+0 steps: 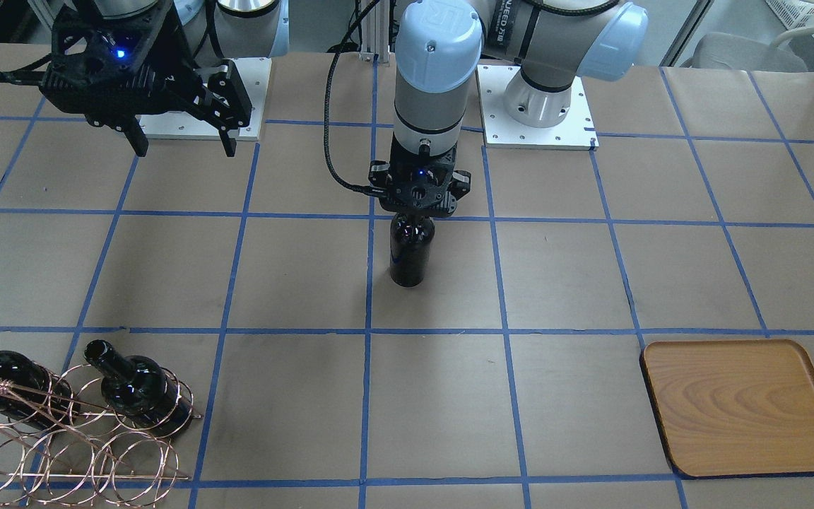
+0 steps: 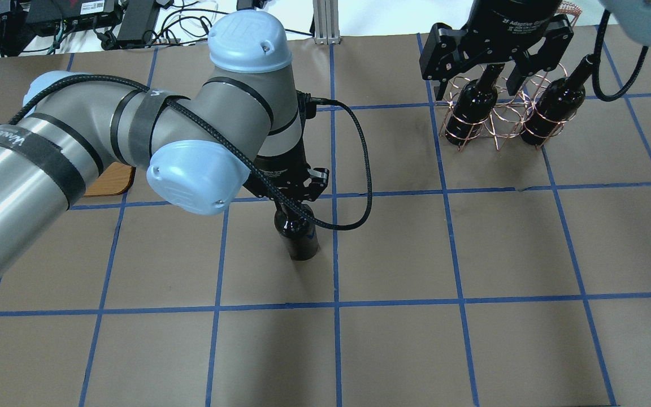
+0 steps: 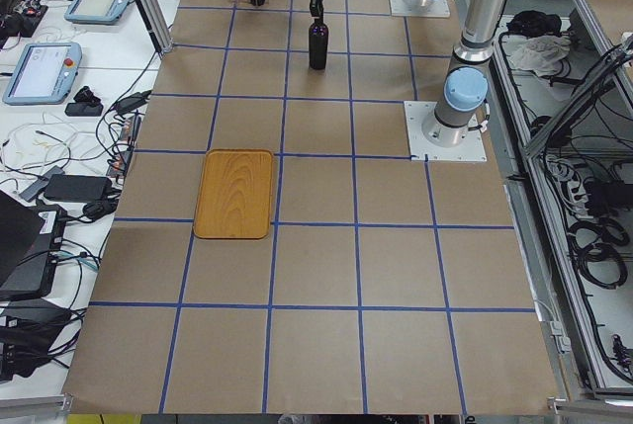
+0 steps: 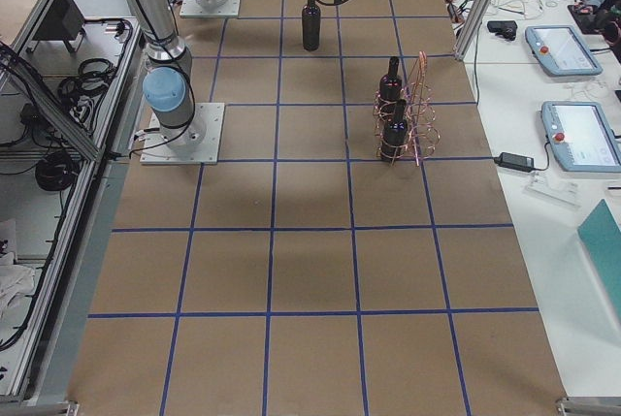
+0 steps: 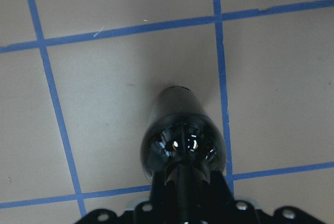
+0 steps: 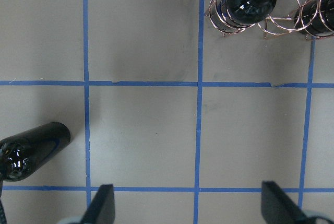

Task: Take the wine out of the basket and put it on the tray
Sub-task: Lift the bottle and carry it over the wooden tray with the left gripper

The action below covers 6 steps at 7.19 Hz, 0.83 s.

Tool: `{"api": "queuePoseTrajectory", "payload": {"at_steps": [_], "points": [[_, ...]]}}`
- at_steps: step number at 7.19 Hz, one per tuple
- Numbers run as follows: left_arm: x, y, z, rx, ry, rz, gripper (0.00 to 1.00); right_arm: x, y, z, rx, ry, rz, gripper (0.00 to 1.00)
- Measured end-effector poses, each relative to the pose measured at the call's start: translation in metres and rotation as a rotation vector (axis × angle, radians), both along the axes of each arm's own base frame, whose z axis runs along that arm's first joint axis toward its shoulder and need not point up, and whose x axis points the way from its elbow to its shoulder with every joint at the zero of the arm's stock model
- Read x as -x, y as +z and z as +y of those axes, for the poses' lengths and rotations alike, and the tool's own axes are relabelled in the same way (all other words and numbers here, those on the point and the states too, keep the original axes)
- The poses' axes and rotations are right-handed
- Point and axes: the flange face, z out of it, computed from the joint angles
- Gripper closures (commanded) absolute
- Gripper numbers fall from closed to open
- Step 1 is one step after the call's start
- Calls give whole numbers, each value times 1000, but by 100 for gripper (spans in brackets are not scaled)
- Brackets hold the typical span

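Observation:
One wine bottle [image 1: 409, 249] stands upright near the table's middle; I cannot tell whether its base touches the table. My left gripper [image 1: 417, 211] is shut on its neck from above, as the overhead view [image 2: 293, 204] and the left wrist view [image 5: 187, 192] also show. The copper wire basket [image 1: 61, 452] lies at the table's edge and holds two more dark bottles [image 2: 472, 107], [image 2: 554, 110]. My right gripper [image 1: 181, 145] is open and empty, hanging high above bare table to the side of the basket [image 2: 500, 127]. The wooden tray [image 1: 742, 406] is empty, far on the left arm's side.
The table is brown paper with a blue tape grid. The arms' white base plates [image 1: 538, 113] sit at the robot's edge. In the overhead view my left arm hides most of the tray [image 2: 112, 181].

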Motion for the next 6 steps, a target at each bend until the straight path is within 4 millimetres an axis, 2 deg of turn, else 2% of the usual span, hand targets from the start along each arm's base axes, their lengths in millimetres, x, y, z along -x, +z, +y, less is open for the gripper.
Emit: {"api": "queuePoseTrajectory", "payload": {"at_steps": [1,2,3,6], "points": [[-12,17,-15,30,13,1,100,0,0,0,-1,0,1,0],[-35,41,-38,66,10,2,100,0,0,0,-1,0,2,0],[-69,63,-64,98,1,4,100,0,0,0,0,0,1,0],[-216,96,-132,151,-41,-11,100,0,0,0,-1,0,-1,0]]}}
